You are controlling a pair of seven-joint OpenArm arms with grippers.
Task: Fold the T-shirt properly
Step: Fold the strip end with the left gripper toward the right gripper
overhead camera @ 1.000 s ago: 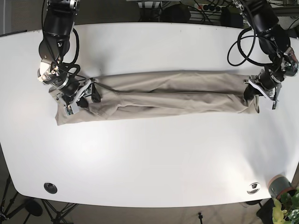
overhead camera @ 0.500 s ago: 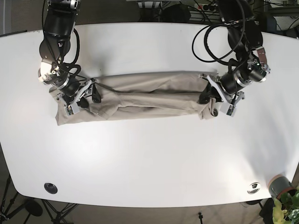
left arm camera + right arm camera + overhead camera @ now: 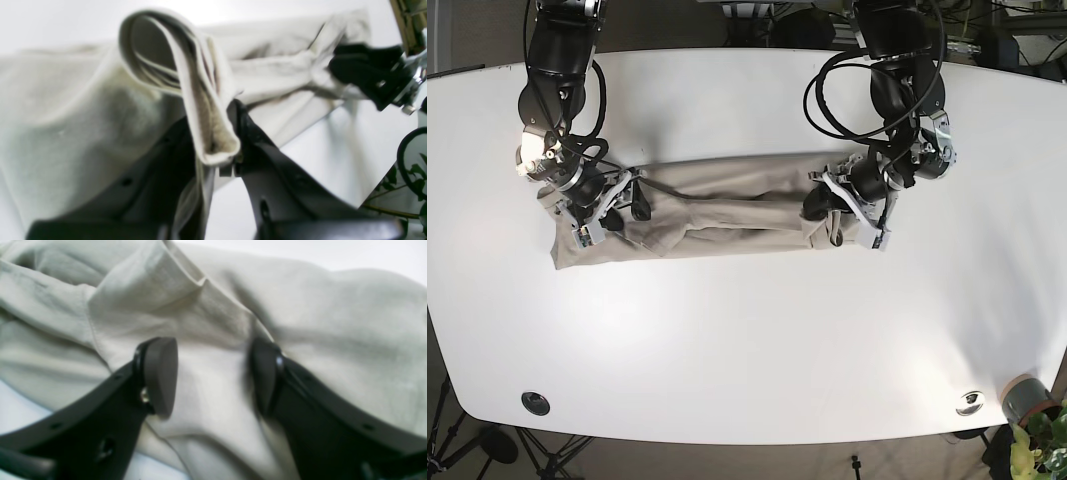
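worktop (image 3: 747, 350) white | T-shirt (image 3: 727, 205) a long band at 12 o'clock, lengthwise fold done, crosswise fold judged underway | left gripper (image 3: 230, 150) clenched on its doubled end | right gripper (image 3: 213, 373) released over the 9 o'clock end

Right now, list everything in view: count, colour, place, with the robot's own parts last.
T-shirt: one, beige, lying as a long folded band across the middle of the table, one end gathered and carried inward.
Table: one, white, filling the base view.
Round fittings: two, dark and metallic, set in the table's near corners.
Cup: one, grey, at the table's near corner beside the plant.
Plant: one, green, off the table's near corner.
Right pincer: one, black, open, pads either side of the cloth at the shirt's end.
Left pincer: one, black, shut on a bunched fold of the T-shirt.
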